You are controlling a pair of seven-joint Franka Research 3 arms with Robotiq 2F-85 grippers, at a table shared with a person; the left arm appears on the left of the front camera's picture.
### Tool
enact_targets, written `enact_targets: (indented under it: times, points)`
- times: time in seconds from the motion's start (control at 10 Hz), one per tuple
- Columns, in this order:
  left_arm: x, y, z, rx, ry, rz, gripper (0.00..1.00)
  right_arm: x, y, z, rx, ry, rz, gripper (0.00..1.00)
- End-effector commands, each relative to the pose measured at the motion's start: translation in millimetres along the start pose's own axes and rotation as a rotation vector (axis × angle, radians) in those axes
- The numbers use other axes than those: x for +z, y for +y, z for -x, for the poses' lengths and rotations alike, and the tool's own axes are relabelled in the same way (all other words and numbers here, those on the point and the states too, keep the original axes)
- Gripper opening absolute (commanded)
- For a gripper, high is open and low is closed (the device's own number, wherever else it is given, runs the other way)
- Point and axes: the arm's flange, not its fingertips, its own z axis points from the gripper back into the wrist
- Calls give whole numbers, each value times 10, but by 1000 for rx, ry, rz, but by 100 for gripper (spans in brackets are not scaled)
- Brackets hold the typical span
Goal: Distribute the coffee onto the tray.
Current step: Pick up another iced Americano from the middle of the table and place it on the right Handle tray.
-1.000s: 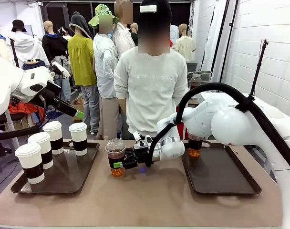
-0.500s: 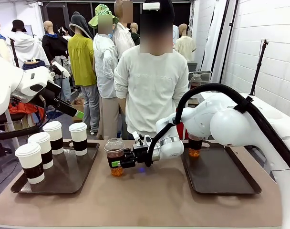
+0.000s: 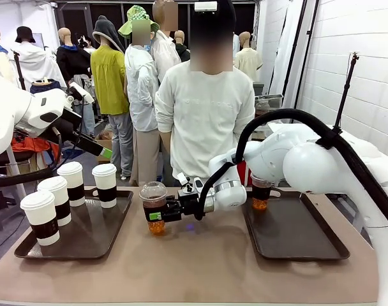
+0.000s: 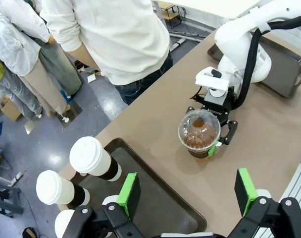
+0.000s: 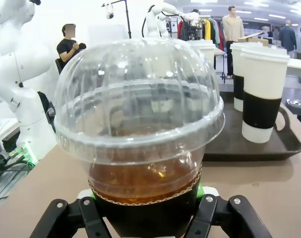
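Your left tray (image 3: 111, 233) is carrying four white paper cups (image 3: 105, 185) with black sleeves. A clear dome-lidded cup (image 3: 154, 207) of brown liquid is sitting between the two trays, just above the table (image 3: 200, 268); a second one (image 3: 260, 194) is standing at the far left corner of your right tray (image 3: 296, 233). Your right gripper (image 3: 158, 215) is clamping its fingers around the middle cup's lower body. Your left gripper (image 4: 187, 191) is hovering above the table with its green pads (image 4: 128, 190) spread wide, holding nothing.
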Motion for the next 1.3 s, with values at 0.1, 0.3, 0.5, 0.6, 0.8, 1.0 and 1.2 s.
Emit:
enact_targets:
  times: [0.1,0.3,0.5,0.6,0.8,1.0,1.2]
  points:
    - [7,10,5,4,-3,4,100,306,568,-516,-7,-22,49,68]
    - [7,10,5,4,-3,4,100,501,924,-636,-1,-7,94,68]
    - [7,10,5,4,-3,4,100,713,1262,-753,-2,-1,146,68]
    - [7,10,5,4,-3,4,100,834,1421,-797,6,-9,183,68]
    - [7,10,5,4,-3,4,100,1091,1717,-815,10,-8,265,68]
    - [7,10,5,4,-3,4,100,1368,1927,-733,4,-7,327,68]
    - [7,10,5,4,-3,4,100,1660,2098,-625,13,3,350,68]
